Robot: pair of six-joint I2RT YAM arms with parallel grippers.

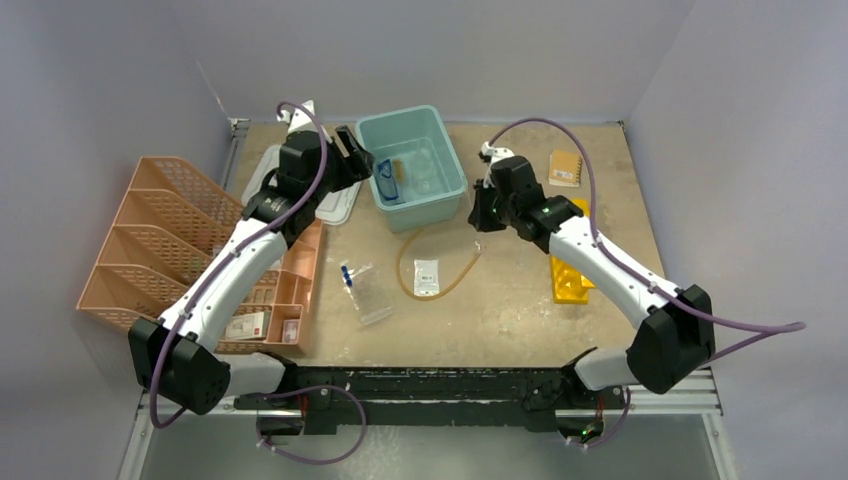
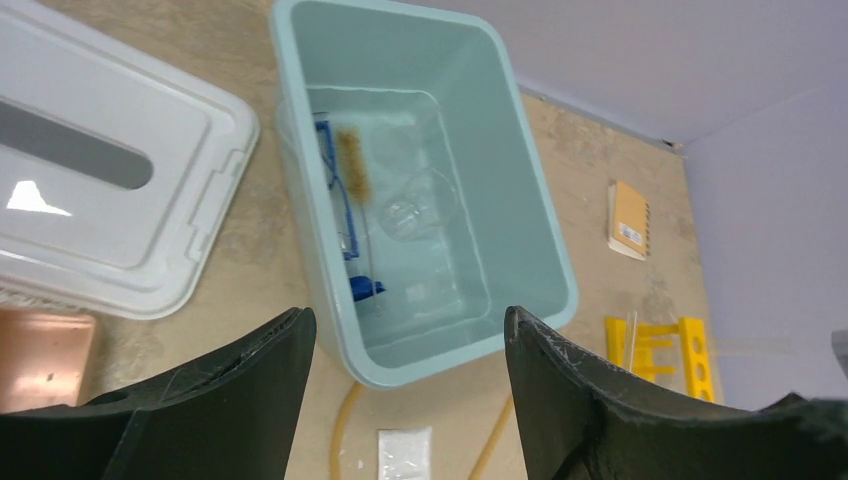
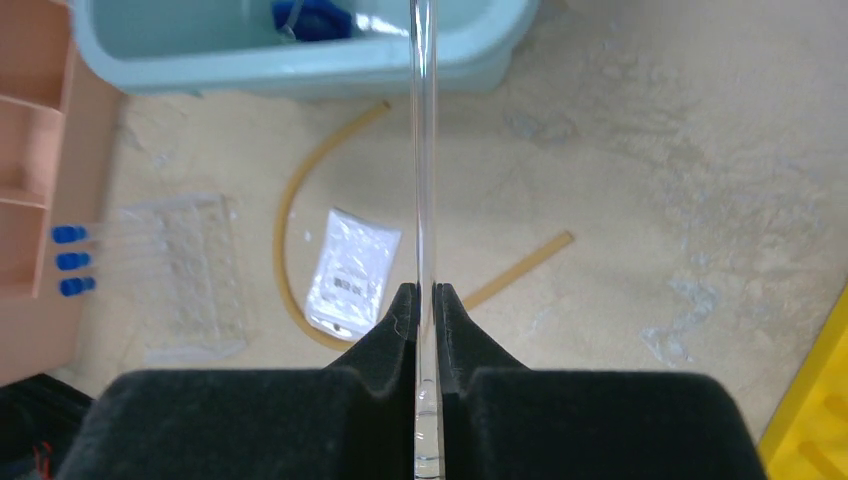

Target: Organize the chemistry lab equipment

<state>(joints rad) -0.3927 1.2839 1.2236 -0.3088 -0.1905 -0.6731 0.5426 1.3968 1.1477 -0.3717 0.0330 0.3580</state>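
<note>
I log R gripper (image 3: 425, 296) clamped on thin glass rod (image 3: 422, 150), beside teal bin (image 3: 300, 72). L gripper (image 2: 408, 326) spread wide, empty, above bin; blue-framed safety glasses (image 2: 335, 195) lie inside.

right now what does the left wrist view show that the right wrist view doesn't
Only the left wrist view: the white lid, the brown notebook and the glass dish inside the teal bin. Only the right wrist view: the right gripper shut on a thin glass rod, and the blue-capped tubes. Both: the bin, the amber tubing and the white packet.
</note>
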